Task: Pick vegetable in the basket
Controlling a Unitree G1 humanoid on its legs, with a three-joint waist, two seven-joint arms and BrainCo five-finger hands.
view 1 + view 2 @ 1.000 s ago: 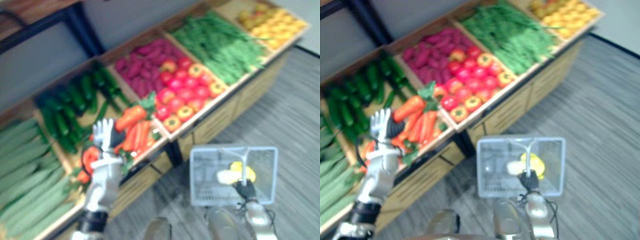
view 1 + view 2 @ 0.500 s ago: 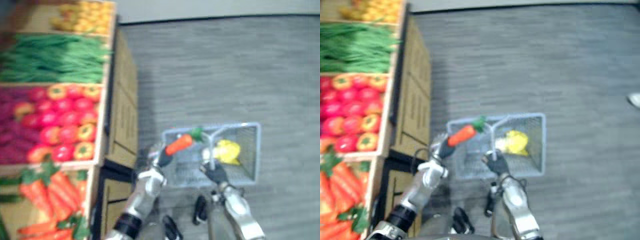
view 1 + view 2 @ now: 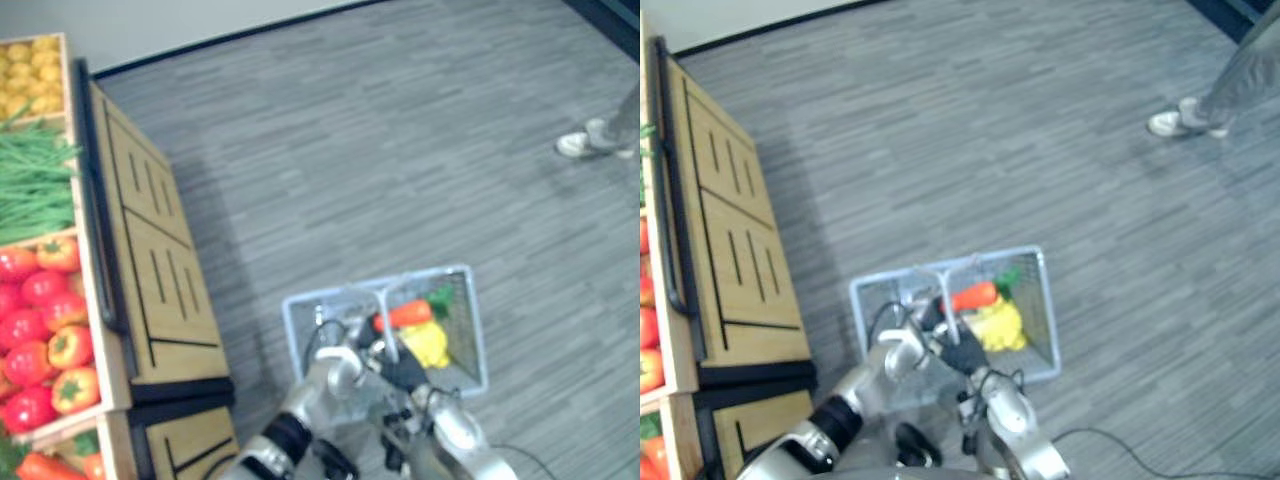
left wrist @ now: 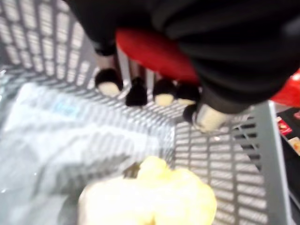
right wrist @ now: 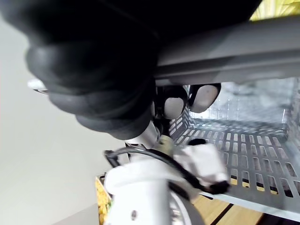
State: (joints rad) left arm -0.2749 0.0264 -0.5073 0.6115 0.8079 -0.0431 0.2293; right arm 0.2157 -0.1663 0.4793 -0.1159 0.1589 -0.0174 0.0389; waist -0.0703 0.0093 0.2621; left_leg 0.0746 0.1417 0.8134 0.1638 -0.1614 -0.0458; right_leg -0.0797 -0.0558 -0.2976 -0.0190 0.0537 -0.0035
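1. Grey plank floor [image 3: 400, 150] takes up most of the head views. A wooden worktop [image 3: 150, 280] with produce bins runs down the left edge of the frame.
2. The bins hold yellow produce [image 3: 30, 70] at the upper left, green beans [image 3: 30, 185] below it, then red and orange vegetables [image 3: 40, 340].
3. A person's shoe [image 3: 585, 143] and trouser leg [image 3: 1250, 70] are at the upper right, well apart from the robot.
4. A pale grey mesh basket [image 3: 472, 330] is at the lower centre of the frame, just right of the worktop's corner.
5. The left hand [image 4: 165, 91] comes in from the lower left and reaches inside the basket. Its fingers are starting to open round an orange carrot [image 3: 405, 314], which lies across the palm in the wrist view, dark fingertips showing past it.
6. The carrot is inside the basket's rim, toward its upper right. Its green top points at the far right corner. It is above and just beside a yellow vegetable [image 3: 427, 345].
7. The yellow vegetable rests on the basket bottom near the right wall.
8. The right hand [image 3: 962, 353] comes up from the bottom centre. It is closed tight round the basket's grey handle [image 5: 243, 49], with the fingers wrapped over the bar.
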